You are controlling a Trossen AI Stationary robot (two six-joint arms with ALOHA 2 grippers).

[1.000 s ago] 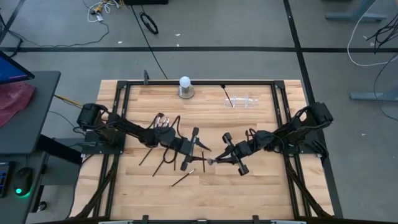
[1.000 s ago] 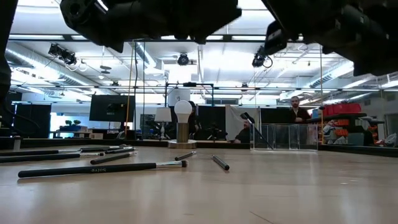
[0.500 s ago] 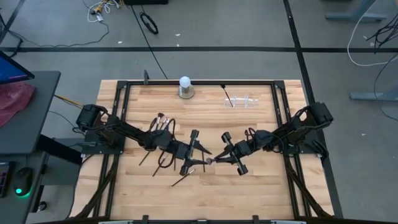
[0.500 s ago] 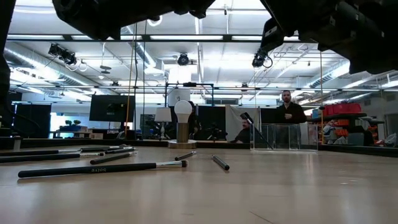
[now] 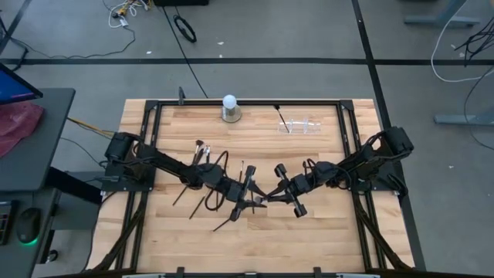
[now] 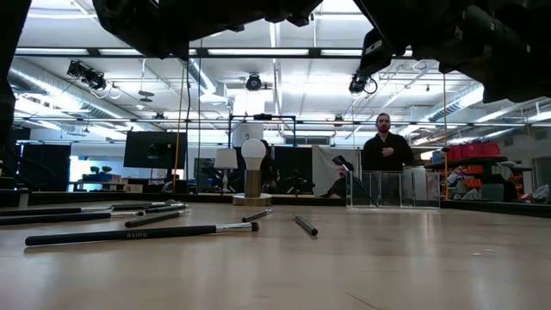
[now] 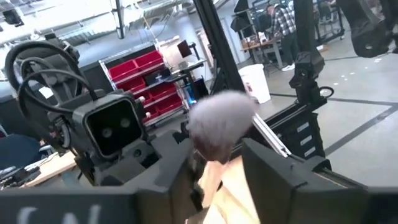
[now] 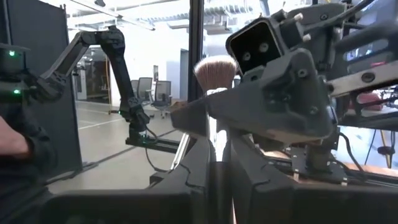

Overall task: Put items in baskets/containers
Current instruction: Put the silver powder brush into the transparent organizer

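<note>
A makeup brush with a fluffy pale head stands upright in the air over the table's middle, and my right gripper is shut on it. My left gripper faces it from the left. In the left wrist view its open fingers stand on either side of the brush just below the head, with a gap showing beside it. More brushes lie flat on the table's left half. The clear holder stands at the far right with one brush leaning inside. My right gripper pinches the brush's handle below the head between its two fingers. The fingers come level from the table's right and lie across the handle. The brush stands upright, head up, lifted clear of the table.
A white ball on a round base stands at the far edge, left of the holder. Loose brushes lie near the front left, with two short ones toward the middle. A dark frame rims the table. A person stands beyond it.
My left gripper has moved toward the table's right, up to the brush that my right gripper holds still, and now brackets it. Behind the table the person has walked leftward in the low view.
</note>
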